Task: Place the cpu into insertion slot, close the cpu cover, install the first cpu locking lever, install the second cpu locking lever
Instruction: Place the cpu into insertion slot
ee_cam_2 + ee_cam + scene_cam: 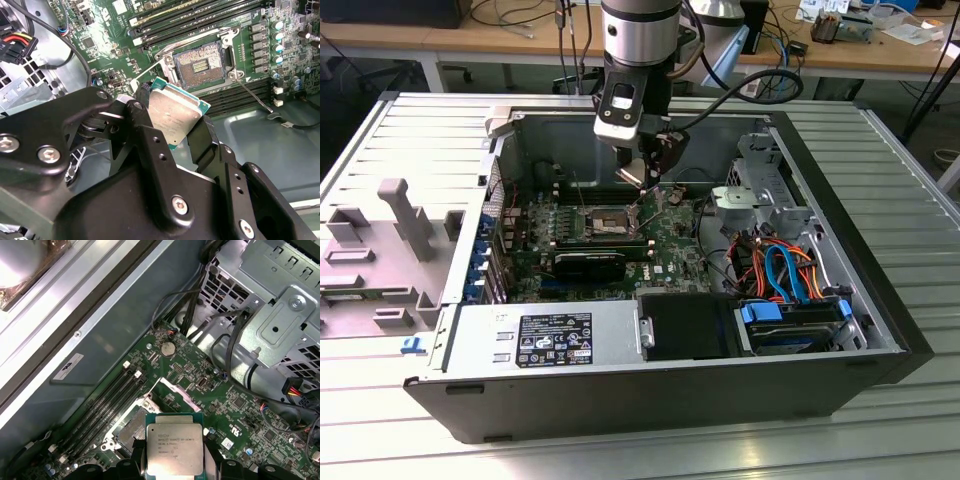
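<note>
My gripper point(646, 192) hangs inside the open computer case, just above the motherboard. It is shut on the cpu point(172, 112), a small square chip with a silver-grey top and green edges, which is also clear in the first wrist view point(174, 447). Black fingers point(202, 137) press on two opposite edges of the chip. The insertion slot point(200, 65) lies open and bare on the green board, a short way from the held chip; it also appears in the first wrist view point(131, 427) and the exterior view point(605, 220). The silver cpu cover point(175, 392) stands raised at the socket's edge. A thin locking lever point(252, 95) sticks out beside the socket.
Long black memory slots point(200, 20) run alongside the socket. A black expansion card point(590, 265) sits nearer the case front, with a power supply point(550, 340) beyond it. A metal drive cage point(760, 200) and coloured cables point(780, 265) fill the exterior view's right.
</note>
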You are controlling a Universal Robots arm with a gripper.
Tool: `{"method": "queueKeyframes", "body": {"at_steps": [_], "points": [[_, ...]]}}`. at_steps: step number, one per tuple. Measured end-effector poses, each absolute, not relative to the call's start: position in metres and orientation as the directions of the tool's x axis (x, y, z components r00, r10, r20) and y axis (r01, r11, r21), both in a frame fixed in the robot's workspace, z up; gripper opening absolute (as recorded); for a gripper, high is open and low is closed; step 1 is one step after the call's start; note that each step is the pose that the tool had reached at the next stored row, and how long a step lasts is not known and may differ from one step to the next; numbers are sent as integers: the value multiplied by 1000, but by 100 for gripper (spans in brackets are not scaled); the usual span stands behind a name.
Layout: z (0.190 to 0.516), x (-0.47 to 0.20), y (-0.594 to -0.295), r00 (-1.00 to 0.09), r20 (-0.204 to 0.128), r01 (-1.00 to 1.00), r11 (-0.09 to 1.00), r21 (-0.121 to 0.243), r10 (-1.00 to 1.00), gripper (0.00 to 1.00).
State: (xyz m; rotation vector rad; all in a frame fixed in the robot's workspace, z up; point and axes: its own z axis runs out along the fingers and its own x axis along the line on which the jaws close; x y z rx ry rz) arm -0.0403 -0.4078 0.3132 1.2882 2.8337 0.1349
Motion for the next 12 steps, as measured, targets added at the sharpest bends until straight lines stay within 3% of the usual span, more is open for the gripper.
{"method": "queueKeyframes", "body": {"at_steps": [12], "points": [[313,-40,-408,-639,12,766,636,89,769,55]]}}
